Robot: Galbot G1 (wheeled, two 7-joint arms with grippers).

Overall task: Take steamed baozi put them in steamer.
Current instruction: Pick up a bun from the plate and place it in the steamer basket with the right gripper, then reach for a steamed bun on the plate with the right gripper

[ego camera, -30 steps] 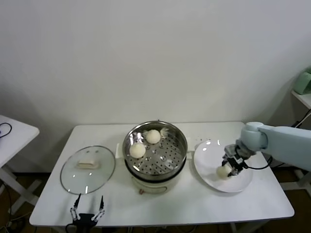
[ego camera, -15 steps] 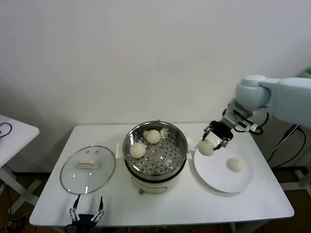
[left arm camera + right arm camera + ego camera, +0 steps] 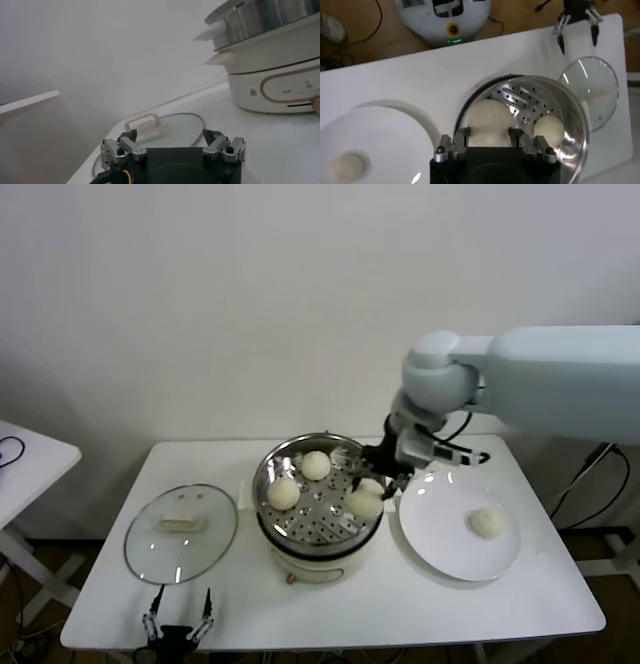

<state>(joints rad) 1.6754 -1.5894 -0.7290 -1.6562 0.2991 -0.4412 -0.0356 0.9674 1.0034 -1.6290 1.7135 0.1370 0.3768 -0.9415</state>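
Head view: right gripper (image 3: 368,492) hangs over the steamer (image 3: 318,489) at mid-surface, fingers holding a baozi (image 3: 364,503); two buns lie inside, one on the plate (image 3: 455,539); left gripper (image 3: 179,617) waits at the front-left edge, fingers wide.

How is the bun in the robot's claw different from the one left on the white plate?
The held bun sits between the right gripper's fingers over the steamer, on its plate-side edge; the plate bun lies free, nothing touching it. The held bun hangs above the perforated tray, while the plate bun rests flat on the plate. Both are round, smooth and cream-white, and look about equal in size.
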